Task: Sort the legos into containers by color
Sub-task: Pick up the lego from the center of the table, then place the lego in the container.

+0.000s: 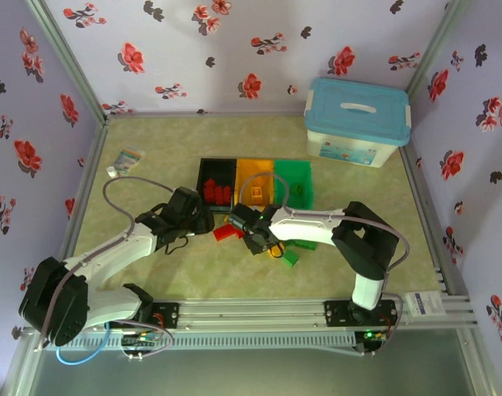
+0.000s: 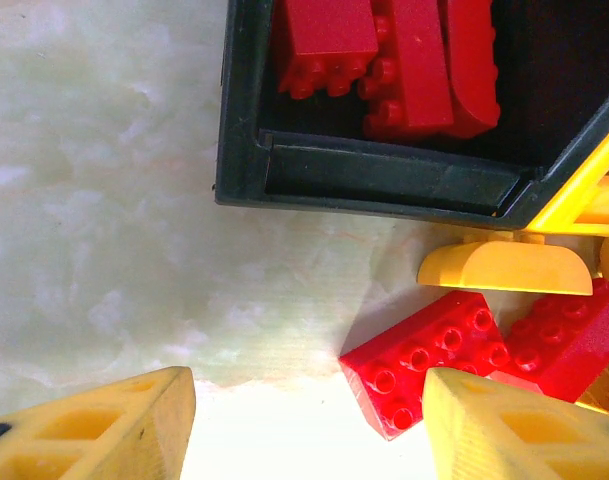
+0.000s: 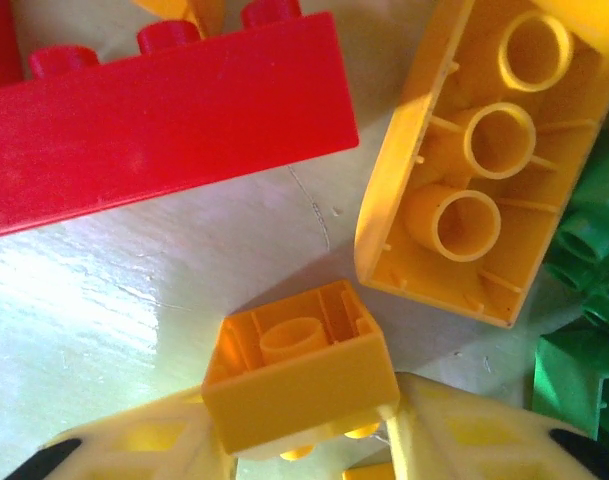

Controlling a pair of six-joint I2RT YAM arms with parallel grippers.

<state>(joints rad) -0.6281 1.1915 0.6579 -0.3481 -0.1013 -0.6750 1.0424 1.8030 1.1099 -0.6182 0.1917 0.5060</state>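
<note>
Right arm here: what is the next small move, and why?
Probably a short straight lift. The right gripper looks closed against both sides of the small yellow brick, which lies hollow side up. The red brick and the larger yellow brick lie close by, so sliding sideways might knock them. The orange-yellow bin comes after.

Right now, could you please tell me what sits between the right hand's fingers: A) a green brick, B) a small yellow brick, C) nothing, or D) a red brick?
B: the right wrist view shows a small yellow brick pinched between the fingers of the right hand.
</note>
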